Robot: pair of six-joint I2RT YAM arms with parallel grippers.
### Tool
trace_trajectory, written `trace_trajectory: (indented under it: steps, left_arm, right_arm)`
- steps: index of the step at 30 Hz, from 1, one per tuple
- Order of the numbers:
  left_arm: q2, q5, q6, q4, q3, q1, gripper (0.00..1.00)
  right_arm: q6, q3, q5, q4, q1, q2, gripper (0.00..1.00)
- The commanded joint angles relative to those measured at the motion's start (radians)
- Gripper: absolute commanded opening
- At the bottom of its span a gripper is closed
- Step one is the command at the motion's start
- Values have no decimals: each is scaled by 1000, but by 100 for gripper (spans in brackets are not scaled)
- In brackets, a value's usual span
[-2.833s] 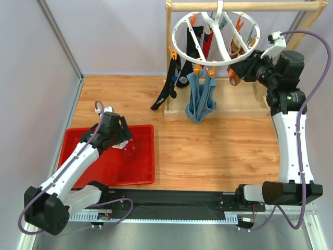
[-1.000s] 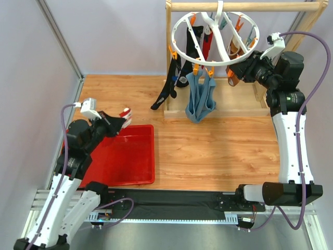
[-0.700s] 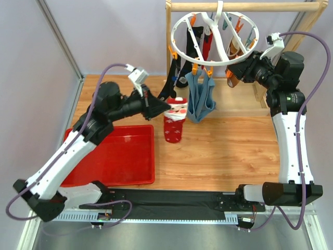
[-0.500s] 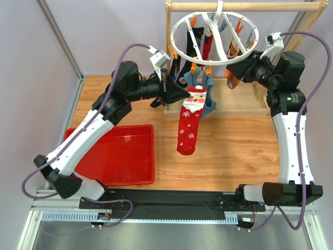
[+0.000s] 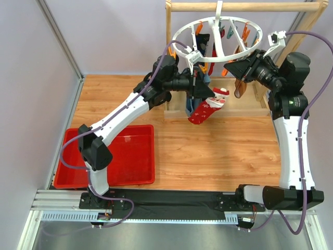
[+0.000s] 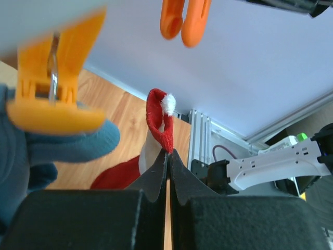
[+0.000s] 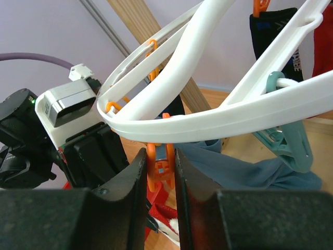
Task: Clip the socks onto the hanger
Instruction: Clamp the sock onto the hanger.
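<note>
One red sock (image 5: 206, 108) at one white ring hanger (image 5: 234, 21), upper centre of the top view; two grippers engaged.

Left gripper (image 6: 167, 154) clamped on the sock's red edge beside a white tuft; sock red with white figures, draped just under the ring's near rim. Right gripper (image 7: 159, 159) pressed against both sides of one orange clip (image 7: 159, 169) below the rim. Left wrist view: one yellow-orange clip (image 6: 52, 88) biting blue-grey fabric (image 6: 47, 151), one darker clip (image 6: 184, 21) at top centre. Right wrist view: one teal clip (image 7: 285, 146), one black sock (image 7: 276, 36).
</note>
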Motion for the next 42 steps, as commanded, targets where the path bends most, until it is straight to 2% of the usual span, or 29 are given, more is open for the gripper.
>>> trace_trajectory:
  steps: [1, 14, 42]
  left_arm:
    - [10, 36, -54, 88, 107, -8, 0]
    - [90, -4, -103, 68, 228, -6, 0]
    - [93, -6, -147, 119, 228, 0, 0]
  right_arm:
    - [37, -16, -72, 39, 4, -26, 0]
    - [46, -41, -100, 59, 4, -51, 0]
    - [49, -50, -114, 63, 2, -57, 0]
